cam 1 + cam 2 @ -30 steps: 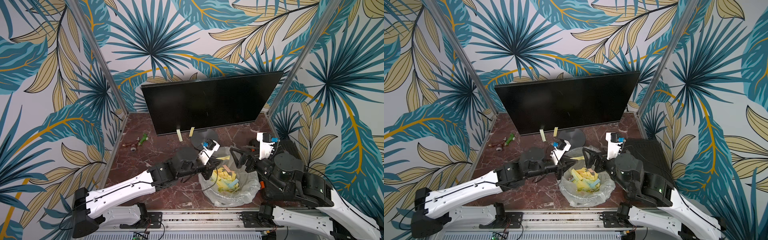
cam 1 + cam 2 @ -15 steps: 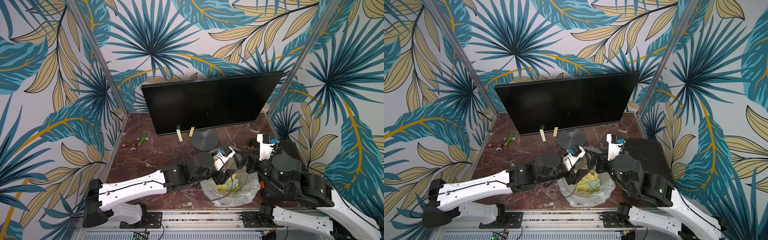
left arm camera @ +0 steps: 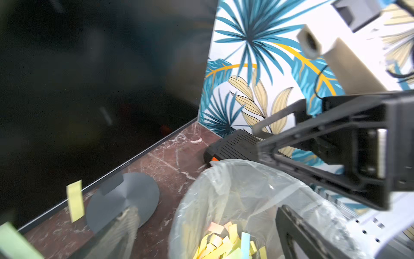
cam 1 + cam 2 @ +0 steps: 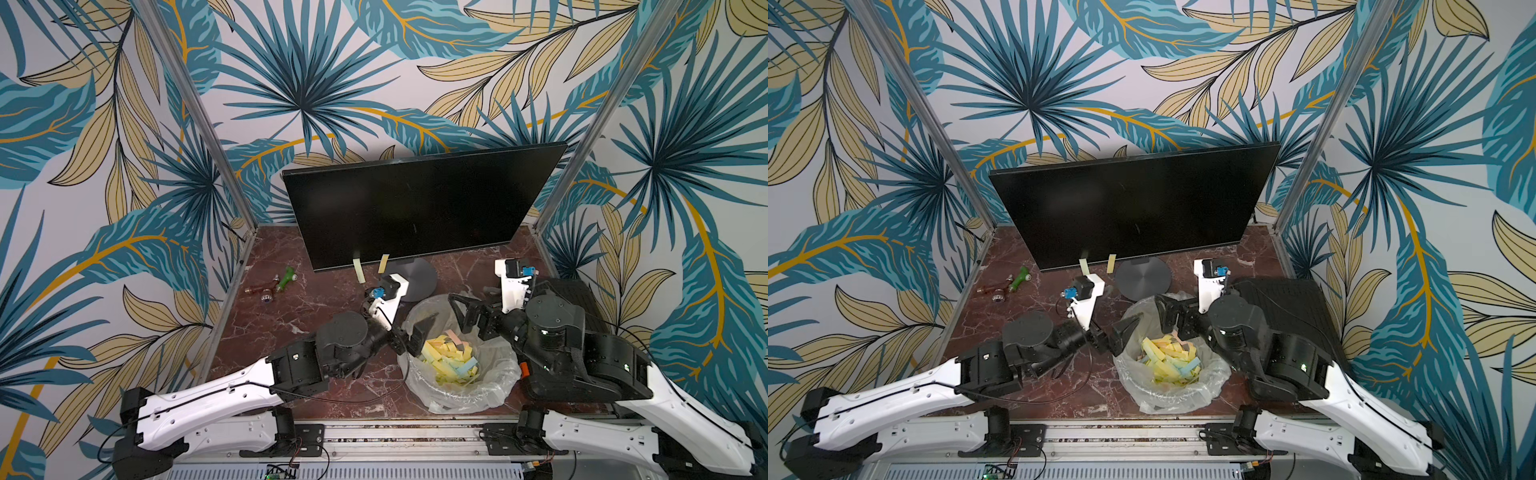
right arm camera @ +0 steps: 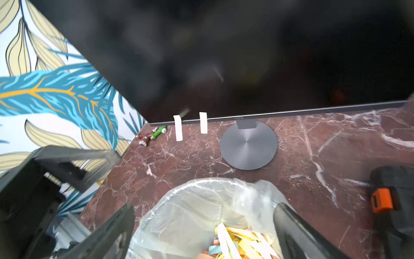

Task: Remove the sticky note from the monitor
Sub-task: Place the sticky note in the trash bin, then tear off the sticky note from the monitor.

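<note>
Jaws of left gripper (image 3: pixel 207 210) wide, empty

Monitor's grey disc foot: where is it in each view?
In a top view: foot mid-picture, partly behind the left arm's white camera mount.
In a top view: foot whole, below the monitor.
Left wrist: foot between the yellow note and the clear bag.
Right wrist: foot beyond the bag, near that note.
Shared landmark: the yellow note on the monitor's lower edge.
</note>
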Robot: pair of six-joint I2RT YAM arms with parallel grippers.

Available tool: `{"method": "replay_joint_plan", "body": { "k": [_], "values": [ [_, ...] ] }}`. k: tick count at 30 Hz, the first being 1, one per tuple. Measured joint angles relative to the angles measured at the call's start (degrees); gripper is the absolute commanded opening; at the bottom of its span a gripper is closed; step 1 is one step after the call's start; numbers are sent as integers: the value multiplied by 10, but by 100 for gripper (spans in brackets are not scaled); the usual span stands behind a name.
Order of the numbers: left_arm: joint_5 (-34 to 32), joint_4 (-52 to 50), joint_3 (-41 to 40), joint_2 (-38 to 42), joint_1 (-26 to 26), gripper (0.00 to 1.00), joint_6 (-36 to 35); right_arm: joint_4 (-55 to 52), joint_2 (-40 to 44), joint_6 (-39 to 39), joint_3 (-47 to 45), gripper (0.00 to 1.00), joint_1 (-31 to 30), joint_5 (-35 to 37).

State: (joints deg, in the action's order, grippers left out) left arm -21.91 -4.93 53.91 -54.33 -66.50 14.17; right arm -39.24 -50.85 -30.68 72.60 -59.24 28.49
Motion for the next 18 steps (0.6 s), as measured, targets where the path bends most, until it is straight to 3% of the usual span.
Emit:
{"method": "replay_joint_plan", "body": {
  "k": [12,18],
  "values": [
    [-12,114,-336,215,177,100,203,36,-137,39,82,99,0,-93],
    [45,184,-423,231,275,100,278,42,-209,42,129,100,0,-141]
  ]
}}
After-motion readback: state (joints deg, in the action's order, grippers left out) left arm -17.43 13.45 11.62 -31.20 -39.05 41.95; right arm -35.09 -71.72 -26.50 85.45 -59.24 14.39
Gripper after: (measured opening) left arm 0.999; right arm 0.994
